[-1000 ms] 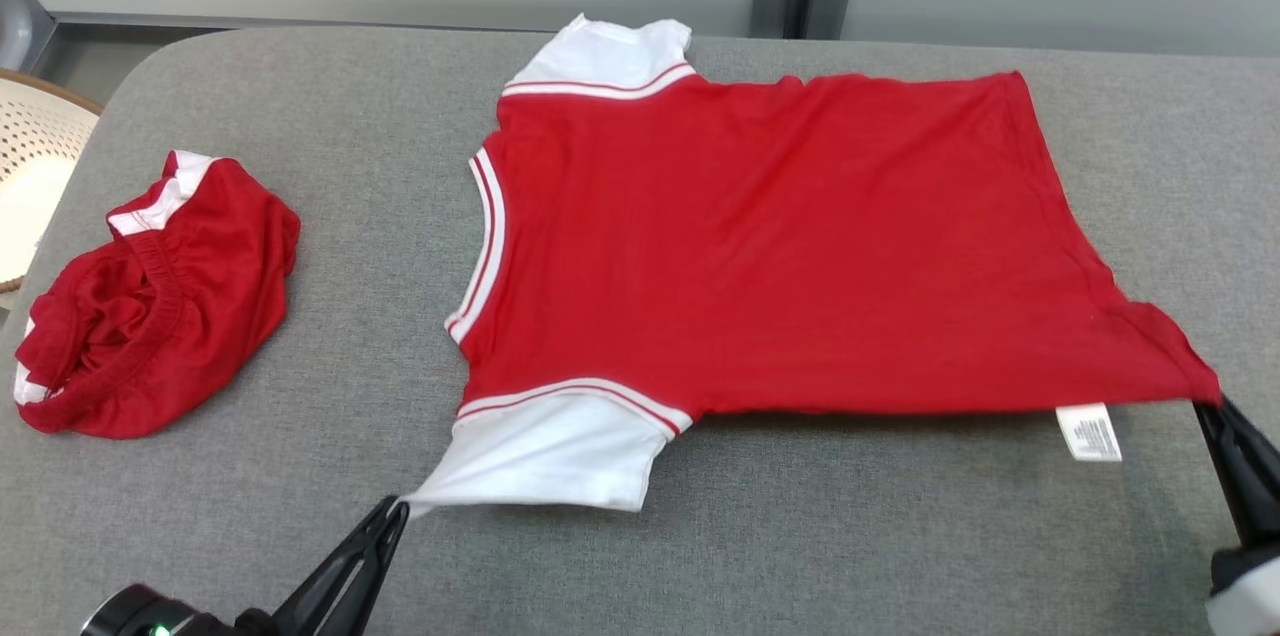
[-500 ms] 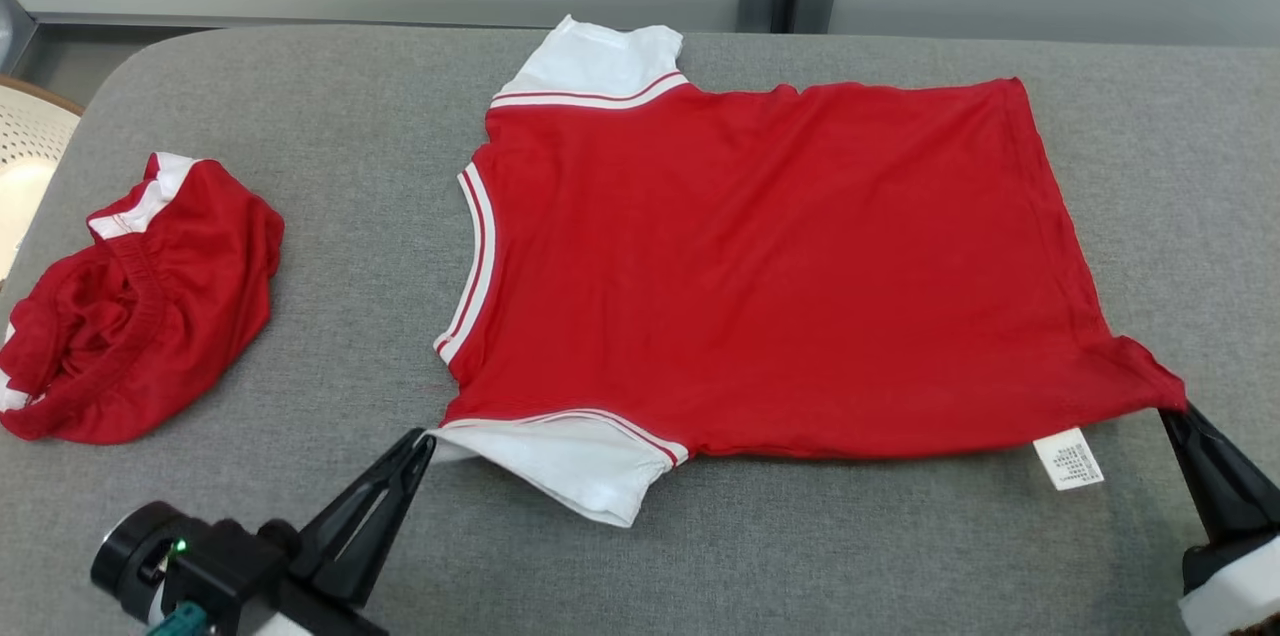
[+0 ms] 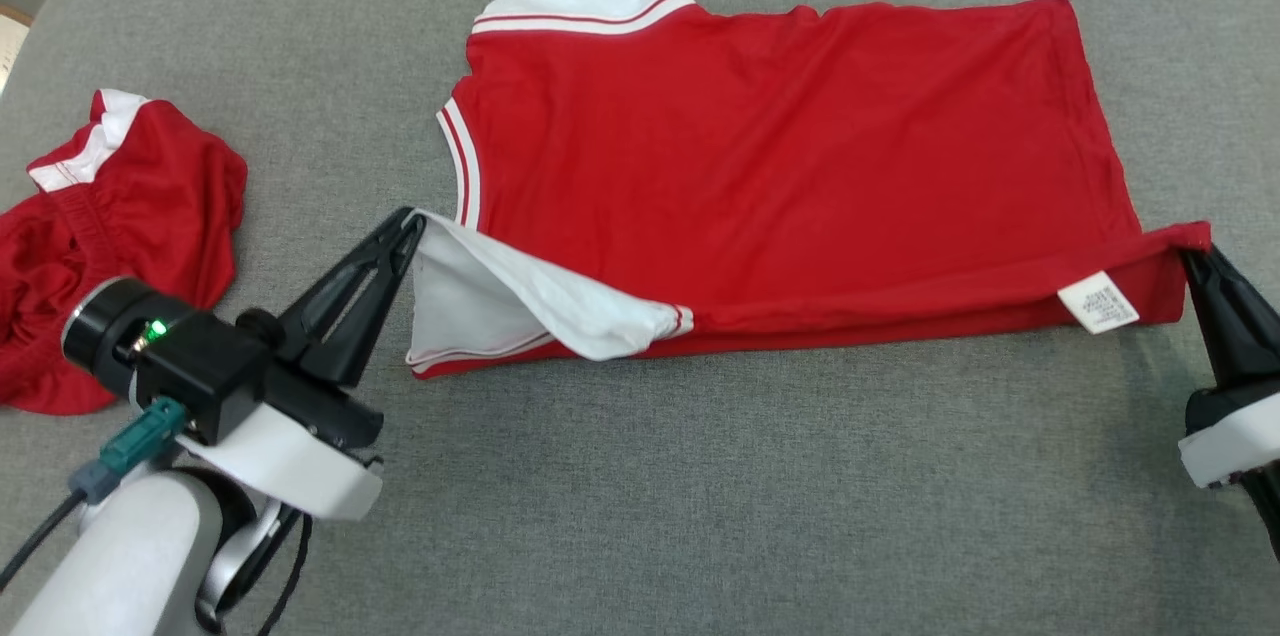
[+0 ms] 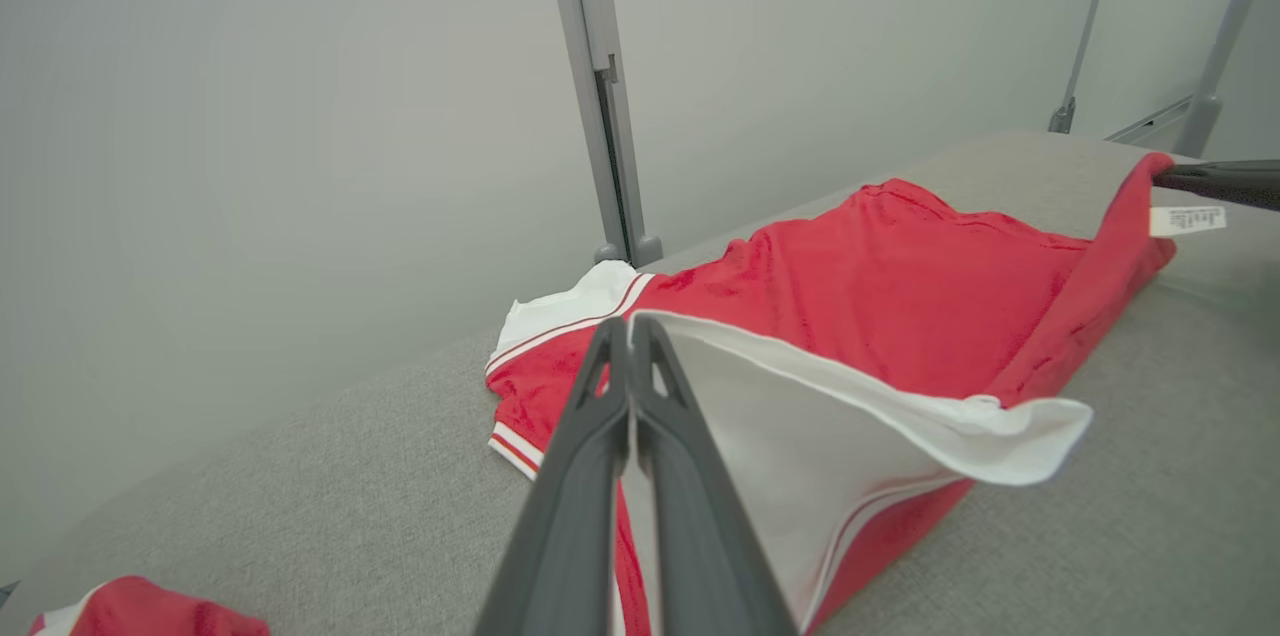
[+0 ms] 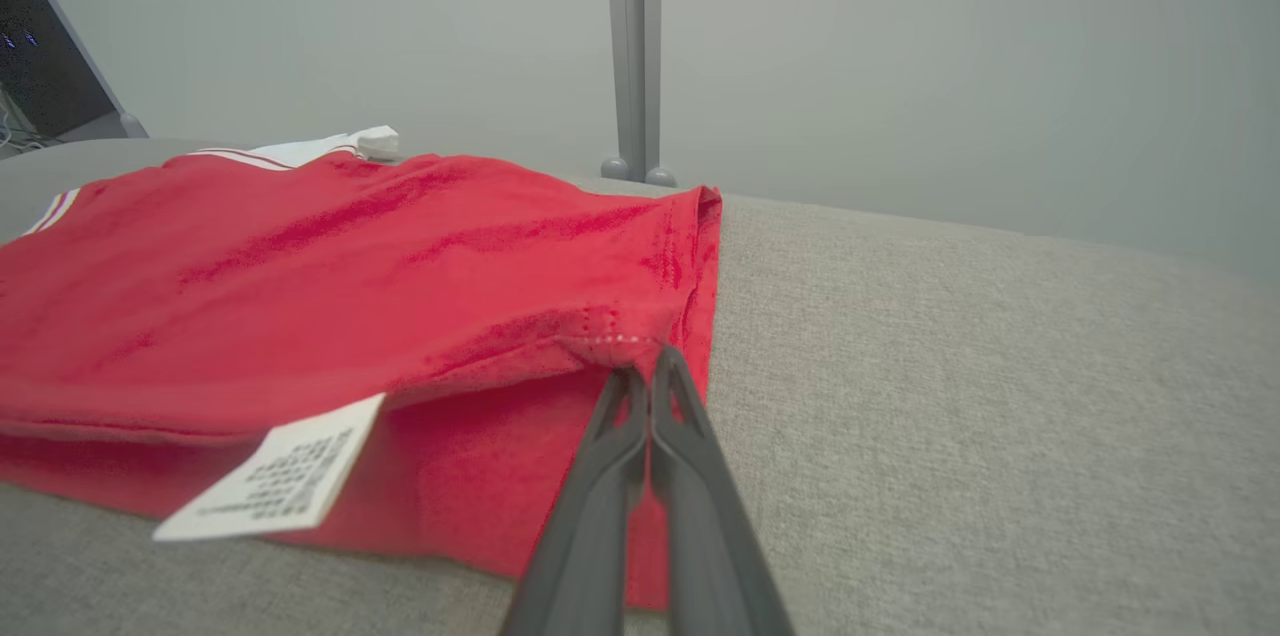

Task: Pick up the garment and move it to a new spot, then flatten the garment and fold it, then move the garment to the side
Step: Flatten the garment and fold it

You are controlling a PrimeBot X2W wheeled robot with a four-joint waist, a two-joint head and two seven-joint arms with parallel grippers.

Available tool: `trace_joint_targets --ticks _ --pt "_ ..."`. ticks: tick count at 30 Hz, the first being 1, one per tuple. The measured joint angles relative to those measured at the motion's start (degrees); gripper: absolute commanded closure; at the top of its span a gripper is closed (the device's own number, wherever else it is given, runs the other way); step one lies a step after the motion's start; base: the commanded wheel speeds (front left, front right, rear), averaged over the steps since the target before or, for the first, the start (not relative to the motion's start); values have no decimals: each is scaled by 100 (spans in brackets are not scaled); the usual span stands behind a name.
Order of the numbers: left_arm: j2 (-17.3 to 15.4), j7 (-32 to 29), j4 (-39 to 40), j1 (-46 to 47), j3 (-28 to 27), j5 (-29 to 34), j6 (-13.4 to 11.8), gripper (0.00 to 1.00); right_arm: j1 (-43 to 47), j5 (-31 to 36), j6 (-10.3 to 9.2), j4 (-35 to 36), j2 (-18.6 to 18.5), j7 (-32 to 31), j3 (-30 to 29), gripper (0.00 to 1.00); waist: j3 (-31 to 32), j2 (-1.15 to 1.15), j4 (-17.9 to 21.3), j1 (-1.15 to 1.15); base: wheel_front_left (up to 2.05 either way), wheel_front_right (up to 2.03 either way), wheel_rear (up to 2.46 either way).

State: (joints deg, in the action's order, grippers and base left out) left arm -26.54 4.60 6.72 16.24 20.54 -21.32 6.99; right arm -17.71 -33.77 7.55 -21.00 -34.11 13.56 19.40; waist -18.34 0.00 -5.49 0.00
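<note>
Fabric covered much of the soft grey table (image 3: 700, 516). A red shirt (image 3: 780, 146) with white sleeves lay spread across the middle of it, and its near edge was lifted up off the top. The left gripper (image 3: 406, 221) was pinched tight on the corner of the near white sleeve (image 3: 480, 301), so the pale inside showed. The right gripper (image 3: 1192, 256) was pinched tight on the red hem corner, just beside a small white label (image 3: 1098, 303). A bunched red garment (image 3: 120, 206) with a stretchy waistband sat at the left, partly cut off at the edge of view. The shirt looked thin and smooth, and the table looked fuzzy.
</note>
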Motion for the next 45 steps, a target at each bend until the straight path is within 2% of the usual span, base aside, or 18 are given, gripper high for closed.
trace_joint_targets --ticks 11,20,21,22,23,24,28,31,36,40,45 --pt "47 378 -1090 1479 467 -12 38 100 -920 -40 0 -312 -90 89 204 100 -541 0 -106 0 0 0 0" --pt "151 823 -1767 2183 588 87 43 100 -1446 10 0 -575 -127 125 301 100 -871 0 -158 0 0 0 0" --pt "176 856 -1866 2220 602 101 43 100 -1485 24 0 -628 -113 127 293 66 -890 0 -162 0 0 0 0" --pt "223 882 -1963 2244 599 98 43 85 -1522 35 0 -683 -93 132 279 1 -904 0 -167 0 0 0 0" --pt "279 914 -2056 2271 611 98 43 55 -1544 60 0 -727 -64 132 274 0 -912 0 -175 0 0 0 0" --pt "334 943 -2134 2293 622 94 43 0 -1553 85 0 -760 -12 132 244 0 -911 0 -177 0 0 0 0" --pt "487 1015 -2325 2291 546 91 -21 0 -1564 218 0 -780 159 133 92 0 -852 0 -170 0 0 0 0" --pt "581 1034 -2249 2040 315 22 -227 0 -1409 282 0 -619 296 137 -99 0 -744 0 -148 0 0 0 0" --pt "767 1039 -2064 816 136 -278 -474 0 -783 488 0 -397 475 141 -481 0 -469 0 -110 0 0 0 0" --pt "931 767 -2135 -35 165 -644 -641 0 -263 554 0 -320 635 140 -747 0 -225 0 -103 0 0 0 0" --pt "1078 489 -2037 -419 349 -877 -567 0 52 620 0 -242 808 140 -842 0 -23 0 -88 0 0 0 0"
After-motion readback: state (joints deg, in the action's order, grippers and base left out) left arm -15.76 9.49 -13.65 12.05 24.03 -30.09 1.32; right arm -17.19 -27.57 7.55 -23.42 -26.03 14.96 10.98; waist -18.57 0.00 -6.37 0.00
